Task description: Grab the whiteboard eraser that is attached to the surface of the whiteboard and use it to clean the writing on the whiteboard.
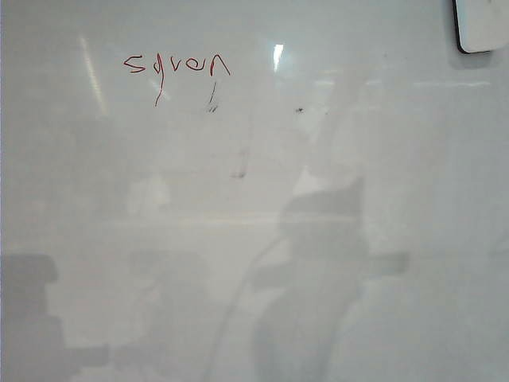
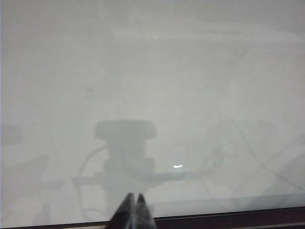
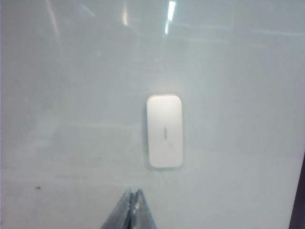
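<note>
- The right gripper [image 3: 133,193] has its fingertips pressed together, holding nothing; it is held in front of the whiteboard [image 3: 71,119], near the whiteboard eraser [image 3: 165,131] but not touching it.
- The left gripper [image 2: 134,198] is likewise closed and empty, in front of a bare stretch of board by the dark frame edge [image 2: 228,219].
- Progress: nothing appears done. The eraser sits attached to the board, ungrabbed, and the red writing [image 1: 176,65] is whole and unsmudged. Grasping, carrying and wiping all remain.
- The exterior view alone shows the writing, at upper left, with the eraser cut off at the top right corner, well apart from it.
- Only the right wrist view shows the whole eraser; the left wrist view shows neither eraser nor writing.
</note>
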Robot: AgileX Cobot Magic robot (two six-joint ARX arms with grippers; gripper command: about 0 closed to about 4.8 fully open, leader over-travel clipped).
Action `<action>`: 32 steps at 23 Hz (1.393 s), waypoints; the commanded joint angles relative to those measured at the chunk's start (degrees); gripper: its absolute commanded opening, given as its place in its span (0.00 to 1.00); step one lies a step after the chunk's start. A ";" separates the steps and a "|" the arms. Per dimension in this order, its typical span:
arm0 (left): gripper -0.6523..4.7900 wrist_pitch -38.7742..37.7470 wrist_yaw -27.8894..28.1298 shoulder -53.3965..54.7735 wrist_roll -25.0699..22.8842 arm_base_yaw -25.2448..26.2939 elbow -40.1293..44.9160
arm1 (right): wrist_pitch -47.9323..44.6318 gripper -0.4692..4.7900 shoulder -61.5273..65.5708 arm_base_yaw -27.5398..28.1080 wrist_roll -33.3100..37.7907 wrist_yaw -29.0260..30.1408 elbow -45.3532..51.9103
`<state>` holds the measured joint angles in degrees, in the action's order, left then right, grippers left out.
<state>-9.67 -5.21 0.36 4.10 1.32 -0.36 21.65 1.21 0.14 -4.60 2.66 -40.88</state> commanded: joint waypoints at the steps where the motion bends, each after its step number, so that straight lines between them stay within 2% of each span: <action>1: 0.12 -0.42 0.02 0.07 -0.26 0.04 -0.15 | 3.17 0.15 1.05 -0.09 -0.63 2.01 -3.23; 3: 0.12 -0.42 0.04 0.07 -0.26 0.04 -0.15 | 5.51 0.15 2.93 -0.09 -2.05 2.03 -5.42; 8: 0.12 -0.42 0.04 0.07 -0.26 0.04 -0.15 | 8.94 0.15 5.14 -0.09 -4.15 6.27 -6.93; 23: 0.12 -0.42 0.07 0.07 -0.26 0.04 -0.15 | 8.52 0.15 9.44 -1.60 -6.23 6.47 -6.93; 32: 0.12 -0.44 0.04 0.07 -0.28 0.04 -0.15 | 8.46 0.18 9.94 -1.57 -11.78 6.25 -6.93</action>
<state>-9.69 -5.17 0.38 4.10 1.32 -0.36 31.11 10.68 -1.37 -14.85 9.06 -47.53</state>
